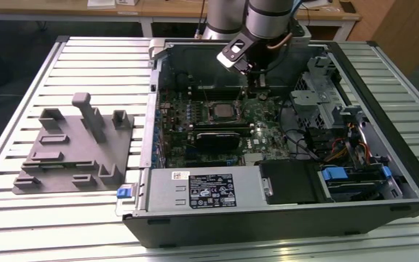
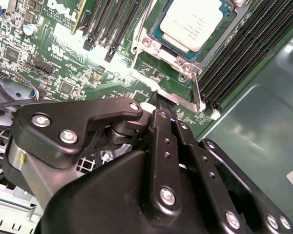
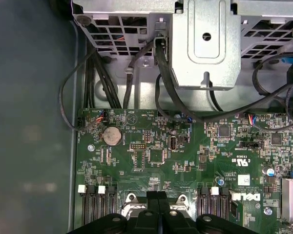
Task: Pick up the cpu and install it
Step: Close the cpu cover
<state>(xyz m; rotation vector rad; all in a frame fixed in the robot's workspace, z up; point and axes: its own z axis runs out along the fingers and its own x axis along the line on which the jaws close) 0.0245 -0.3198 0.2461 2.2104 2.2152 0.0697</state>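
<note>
Sitting in socket (image 2: 147, 43), cpu (image 2: 190, 22) — near closed pincer (image 2: 163, 103), apart

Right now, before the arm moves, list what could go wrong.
1. The shut gripper sits right at the socket lever, beside the memory slots; a sideways slip could scrape the motherboard.
2. The cpu lies in its socket; a stray push on the lever could shift it.
3. Black cables run nearby and could snag the arm.
</note>
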